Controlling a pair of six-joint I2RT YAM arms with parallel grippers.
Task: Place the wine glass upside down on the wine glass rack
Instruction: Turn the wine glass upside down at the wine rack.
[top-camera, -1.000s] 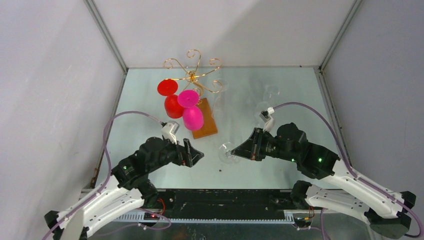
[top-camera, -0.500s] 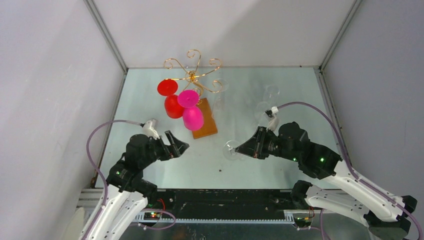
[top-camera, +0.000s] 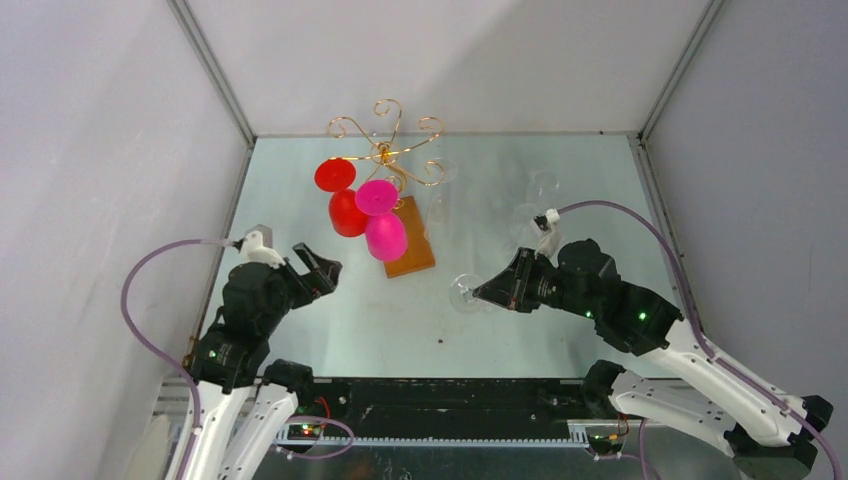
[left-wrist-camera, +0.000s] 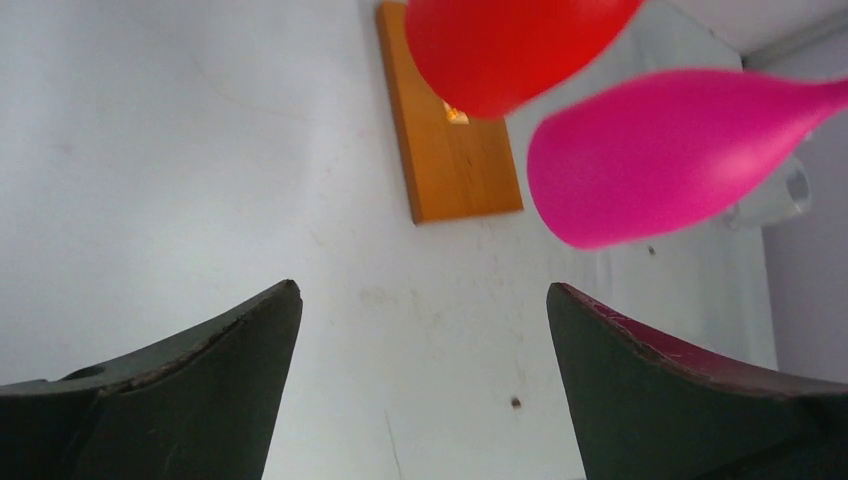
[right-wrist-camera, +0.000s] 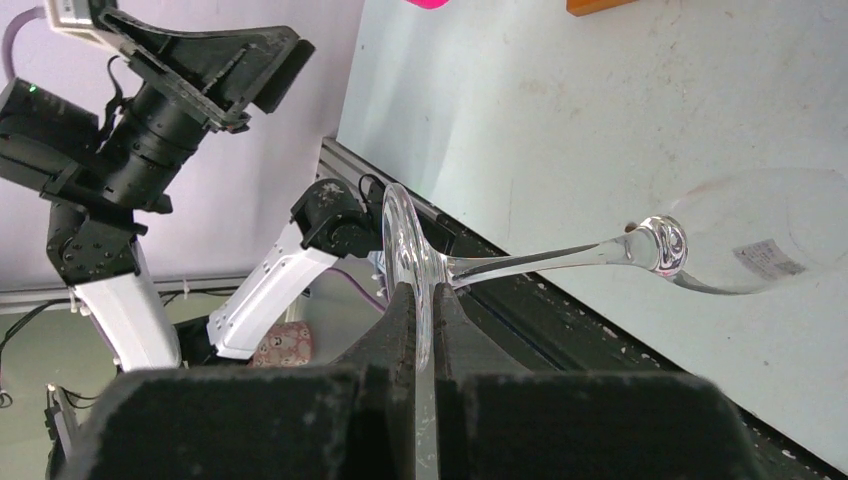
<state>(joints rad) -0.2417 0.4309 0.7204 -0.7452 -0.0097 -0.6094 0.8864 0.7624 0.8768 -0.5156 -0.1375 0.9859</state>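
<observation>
Right gripper (right-wrist-camera: 420, 300) clamped tight on foot rim of wine glass (right-wrist-camera: 545, 262): clear, thin, fragile, slick, light; stem likely safer hold. Left gripper (left-wrist-camera: 422, 290) spread wide, empty, near left

Field note: I'm driving this from inside a robotics lab test cell, not a home. Plain grey panels (top-camera: 100, 150) close off three sides, joined by aluminium frame struts (top-camera: 212, 75). The left arm (top-camera: 245, 320) and right arm (top-camera: 620, 310) are bolted to a black rail (top-camera: 450, 400) at the near edge of a pale table (top-camera: 560, 170). Purple cables (top-camera: 603, 204) loop loose and green status lights glow. The wine glass rack (top-camera: 385, 150) stands on a wooden board.
</observation>
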